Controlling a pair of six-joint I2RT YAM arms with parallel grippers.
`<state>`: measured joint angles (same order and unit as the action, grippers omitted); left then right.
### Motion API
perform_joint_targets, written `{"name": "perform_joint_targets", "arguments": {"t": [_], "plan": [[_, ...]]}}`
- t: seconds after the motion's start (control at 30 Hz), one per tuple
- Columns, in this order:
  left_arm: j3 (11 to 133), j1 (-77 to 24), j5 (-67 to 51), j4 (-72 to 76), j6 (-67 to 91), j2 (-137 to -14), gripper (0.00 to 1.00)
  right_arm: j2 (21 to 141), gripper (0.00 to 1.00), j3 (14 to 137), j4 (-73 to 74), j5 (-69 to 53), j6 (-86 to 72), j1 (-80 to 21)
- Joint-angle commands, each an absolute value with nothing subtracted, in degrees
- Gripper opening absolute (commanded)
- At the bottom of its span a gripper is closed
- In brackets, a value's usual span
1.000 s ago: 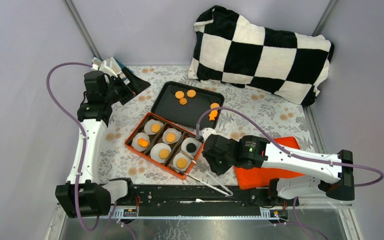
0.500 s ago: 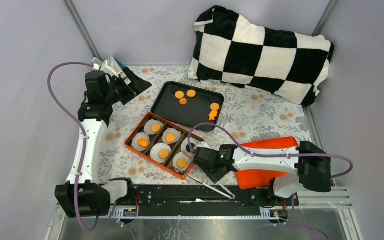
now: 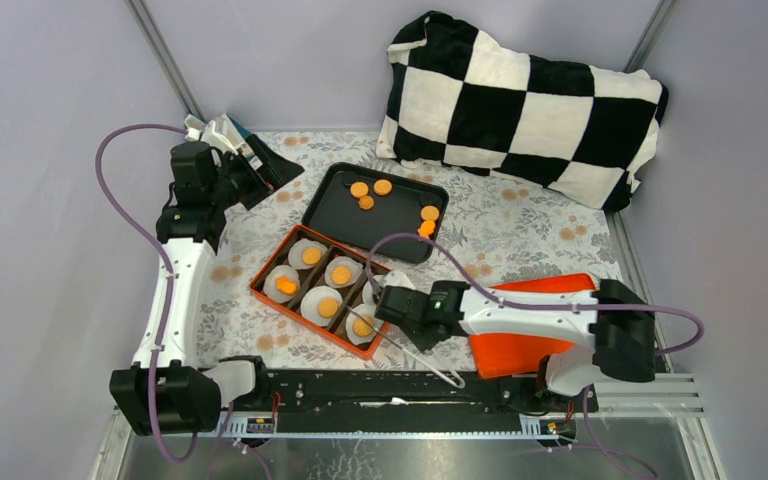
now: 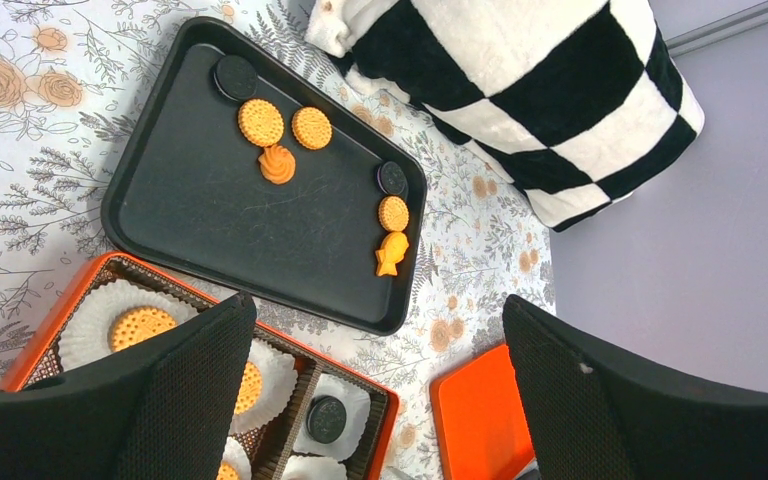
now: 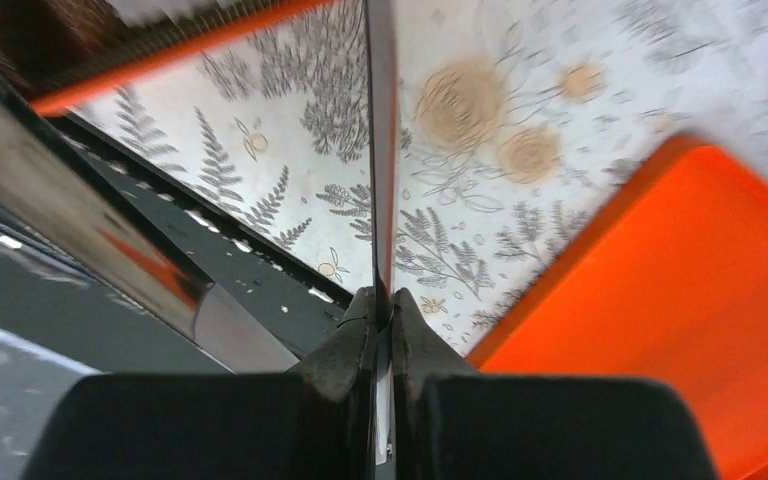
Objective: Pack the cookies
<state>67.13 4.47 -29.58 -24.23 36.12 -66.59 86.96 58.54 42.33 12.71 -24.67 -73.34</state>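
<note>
Orange-yellow cookies (image 3: 359,189) lie on the black tray (image 3: 340,215), among them a fish-shaped one (image 4: 391,254) near its right edge. More cookies (image 3: 329,306) sit in white liners inside the orange box (image 3: 260,287). My right gripper (image 3: 387,304) is low at the box's right corner, shut on one thin arm of the metal tongs (image 5: 380,150); the tongs' (image 3: 430,362) other end trails toward the front rail. My left gripper (image 3: 265,165) hovers high at the back left, open and empty, looking down on tray and box.
An orange lid (image 3: 530,350) lies flat under my right arm. A black-and-white checked pillow (image 3: 520,100) fills the back right. Dark round cookies (image 4: 235,75) also sit on the tray, one (image 4: 326,418) in a box liner. A black rail (image 3: 360,390) runs along the near edge.
My right arm moved lower at the box corner, and its jaws opened briefly, then closed on the tongs, whose forward end shifted toward the box. The left arm stayed still.
</note>
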Motion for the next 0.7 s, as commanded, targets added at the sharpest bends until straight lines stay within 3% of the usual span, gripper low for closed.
{"name": "perform_joint_targets", "arguments": {"t": [0.0, 0.1, 0.2, 0.37, 0.67], "plan": [[67.6, 3.3, -30.0, -22.9, 36.4, -65.3, 0.97, 78.3, 0.00, 71.2, 53.2, 26.4, -27.5, -73.3], [67.5, 1.9, -29.6, -21.8, 36.7, -65.5, 0.97, 78.4, 0.00, 77.8, 58.7, 33.0, -29.3, -70.6], [67.9, -0.3, -28.3, -21.6, 36.5, -66.6, 0.95, 81.0, 0.00, 79.9, 58.0, 33.9, -29.6, -61.5], [69.2, -5.0, -26.1, -22.4, 35.3, -68.2, 0.95, 87.0, 0.00, 77.5, 46.7, 26.6, -23.3, -42.6], [68.7, -7.4, -23.8, -22.7, 34.6, -68.6, 0.95, 106.5, 0.00, 88.0, 39.6, 16.0, -17.0, -25.8]]}}
